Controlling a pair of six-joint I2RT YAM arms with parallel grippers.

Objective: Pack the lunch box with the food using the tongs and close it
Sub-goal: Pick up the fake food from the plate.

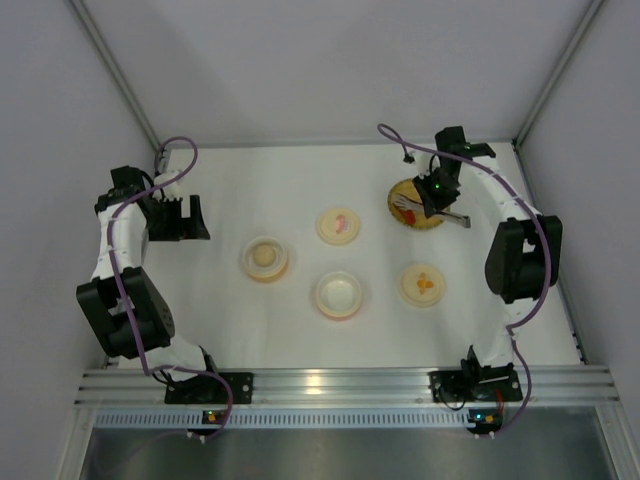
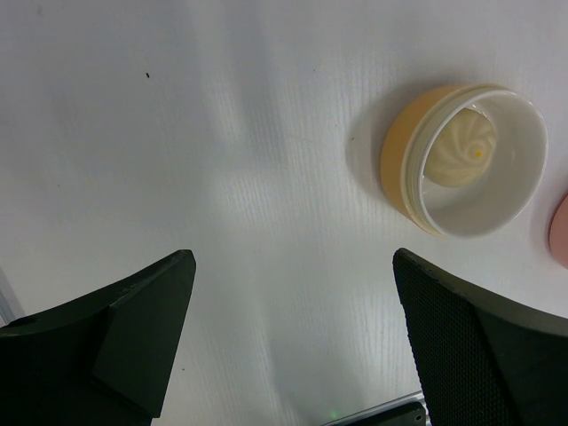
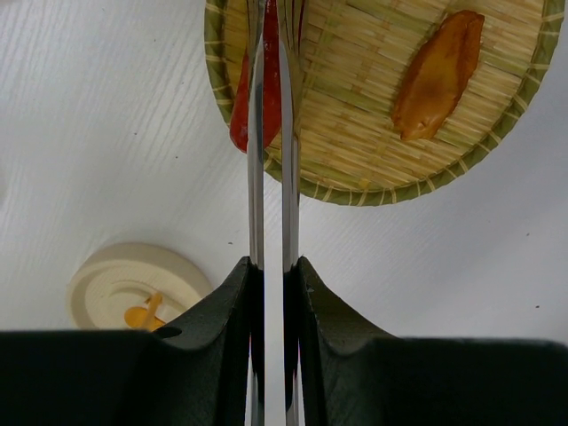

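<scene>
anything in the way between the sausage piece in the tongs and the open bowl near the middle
Nothing visible. The sausage piece sits between the tongs on the woven plate; the table from there to the open bowl is bare, the pink-marked lid and orange-marked lid lying flat either side.

Two dark fingers of the left gripper are seen at the bottom corners, spread wide apart, with the white table showing between them. Toward the upper right, a round container with an orange-yellow outer wall and a white lining is set on the table, and a pale cream ball with a swirled top and a tiny yellow dot is held inside it. A sliver of a pink rounded edge is cut off by the right border.
</scene>
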